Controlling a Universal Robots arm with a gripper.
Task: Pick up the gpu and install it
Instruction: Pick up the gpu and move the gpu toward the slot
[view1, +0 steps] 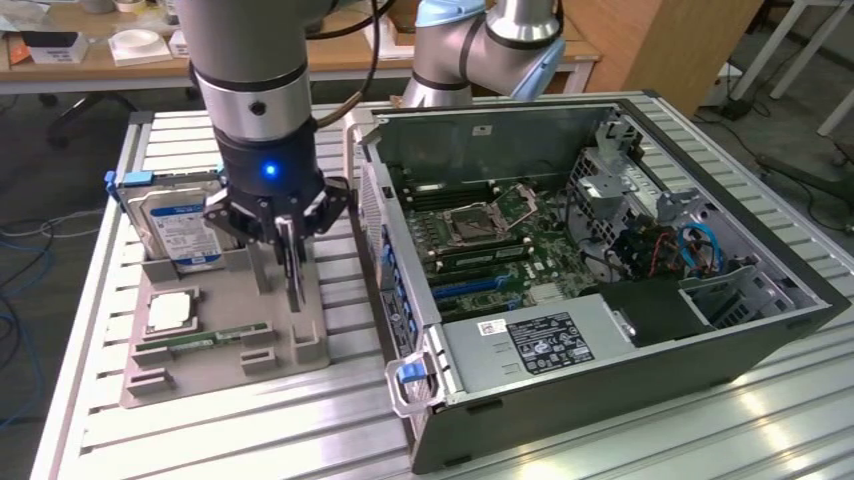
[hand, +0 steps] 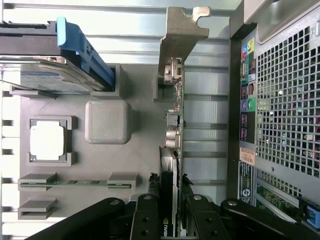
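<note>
Wrist view: the black gripper (hand: 172, 202) clamps the thin dark silver-bracketed gpu card (hand: 176, 120), upright at the grey plastic tray's (hand: 140, 155) edge nearest the black computer case (hand: 240, 125). The exterior view adds the slatted metal table (view1: 240, 430) and a wooden desk (view1: 54, 72).

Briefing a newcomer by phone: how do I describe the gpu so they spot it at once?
Find the grey parts holder on the exterior view's left of the open computer case. The gpu hangs on edge just above it, clamped in the gripper. Unlike the boxy blue-labelled hard drive and the green RAM stick, it is a thin dark card with a silver bracket.
</note>
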